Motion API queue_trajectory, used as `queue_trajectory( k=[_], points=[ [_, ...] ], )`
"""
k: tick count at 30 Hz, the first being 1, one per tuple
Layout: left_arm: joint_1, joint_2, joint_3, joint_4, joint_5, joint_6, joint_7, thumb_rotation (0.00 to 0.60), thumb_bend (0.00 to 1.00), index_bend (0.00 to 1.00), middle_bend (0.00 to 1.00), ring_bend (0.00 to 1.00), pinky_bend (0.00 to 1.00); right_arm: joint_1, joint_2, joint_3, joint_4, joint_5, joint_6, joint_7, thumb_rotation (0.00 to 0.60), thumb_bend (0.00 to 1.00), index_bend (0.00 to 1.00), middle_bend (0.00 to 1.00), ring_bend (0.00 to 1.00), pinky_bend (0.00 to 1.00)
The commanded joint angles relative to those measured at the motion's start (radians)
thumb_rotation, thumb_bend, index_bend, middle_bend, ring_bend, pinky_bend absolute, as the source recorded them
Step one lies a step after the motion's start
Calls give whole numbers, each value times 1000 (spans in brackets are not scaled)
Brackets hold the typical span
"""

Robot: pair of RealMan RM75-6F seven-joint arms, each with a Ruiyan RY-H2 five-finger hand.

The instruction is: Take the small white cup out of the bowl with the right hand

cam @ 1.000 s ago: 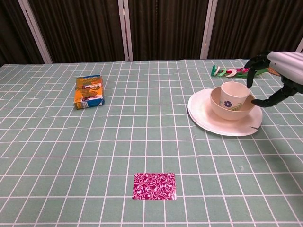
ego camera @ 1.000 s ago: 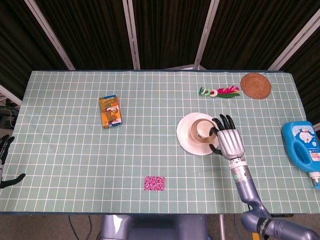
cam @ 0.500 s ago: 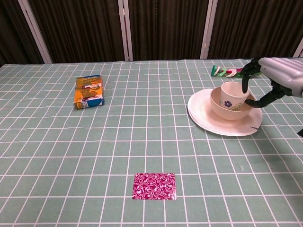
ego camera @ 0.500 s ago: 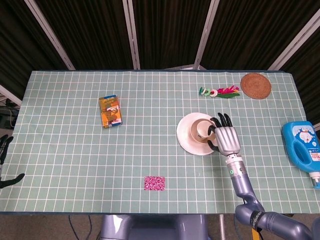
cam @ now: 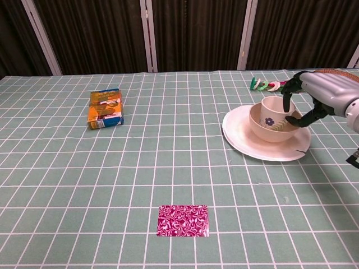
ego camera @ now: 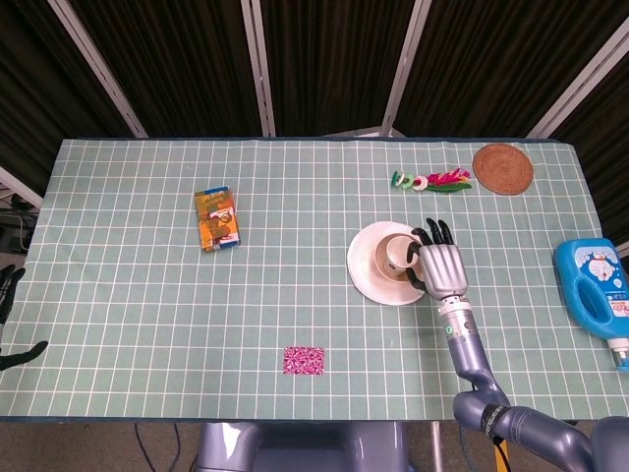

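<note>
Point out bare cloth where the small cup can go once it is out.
Widest bare patch: between the orange box and the plate. Also free: in front of the plate, right of the pink card. Crowded: around the bowl, where the right robot hand sits.

The head view looks steeply down over the whole bench (ego camera: 147, 295); the chest view sits low and nearer, facing across it. Both share the plate (ego camera: 366, 280).

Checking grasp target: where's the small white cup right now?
In the chest view the small white cup sits upright inside the bowl on the white plate, right of table centre, with the right hand at its right side.
</note>
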Motion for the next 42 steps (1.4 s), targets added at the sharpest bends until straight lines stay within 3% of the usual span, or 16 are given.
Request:
queue_trajectory(
  k=[1, 10, 24, 29, 35, 42],
  points=[
    [1, 1, 0, 0, 0, 0, -2, 600, 0, 0, 0, 0, 0, 4, -10, -7, 13, 3, -2, 1, 600, 354, 559, 210, 0, 0],
    [-1, -1, 0, 2, -2, -3, 1, 600, 0, 0, 0, 0, 0, 3, -10, -22, 6, -22, 27, 20, 600, 437, 622, 234, 0, 0],
    [2, -2, 1, -2, 0, 4, 8, 600, 0, 0, 0, 0, 0, -66, 169, -5, -186, -83, 185, 1, 600, 436, 632, 238, 0, 0],
    [2, -4, 3, -7, 5, 6, 24, 600, 0, 0, 0, 0, 0, -118, 225, -15, -174, -48, 203, 11, 600, 431, 634, 239, 0, 0],
    [0, -10, 4, -16, 6, 7, 51, 600, 0, 0, 0, 0, 0, -165, 273, -50, -137, 21, 152, 8, 600, 420, 637, 241, 0, 0],
    [0, -16, 4, -20, 4, 9, 69, 600, 0, 0, 0, 0, 0, -184, 222, -94, -39, 59, 71, 57, 600, 414, 637, 241, 0, 0]
  ],
)
